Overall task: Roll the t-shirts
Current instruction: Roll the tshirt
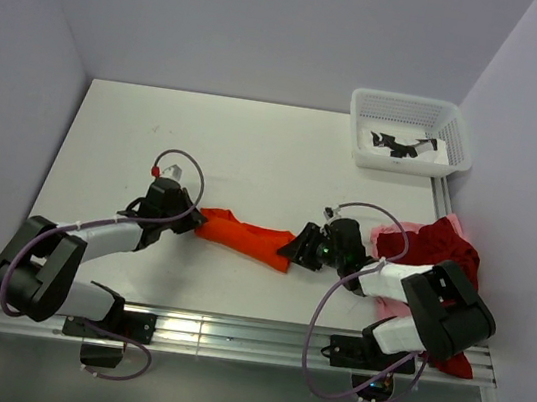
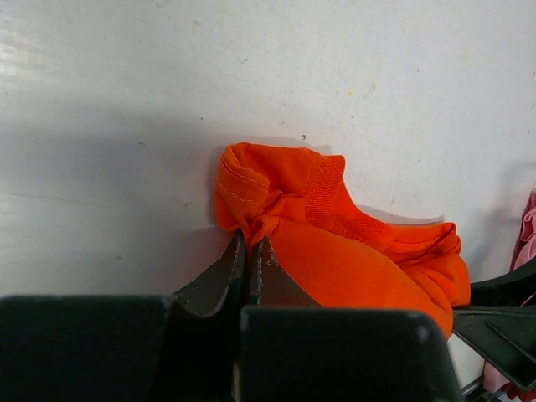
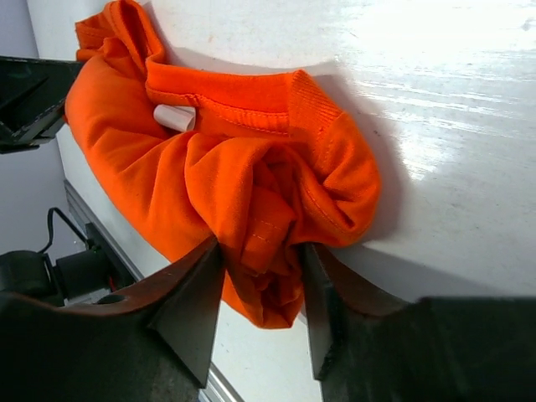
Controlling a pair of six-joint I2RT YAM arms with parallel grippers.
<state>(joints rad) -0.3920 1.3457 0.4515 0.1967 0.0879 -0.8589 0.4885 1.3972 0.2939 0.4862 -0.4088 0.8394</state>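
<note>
Orange t-shirt (image 1: 248,237) lies bunched in a strip left of the white mesh basket (image 1: 405,101), long axis side to side, the left gripper (image 2: 249,251) pinched tight on the end farther from the basket, the right gripper (image 3: 260,248) closing on the nearer end.

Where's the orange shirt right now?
Top view: the orange shirt lies bunched at the near centre of the table, stretched between the left gripper and right gripper, with the red shirt and pink shirt to its right.
</note>
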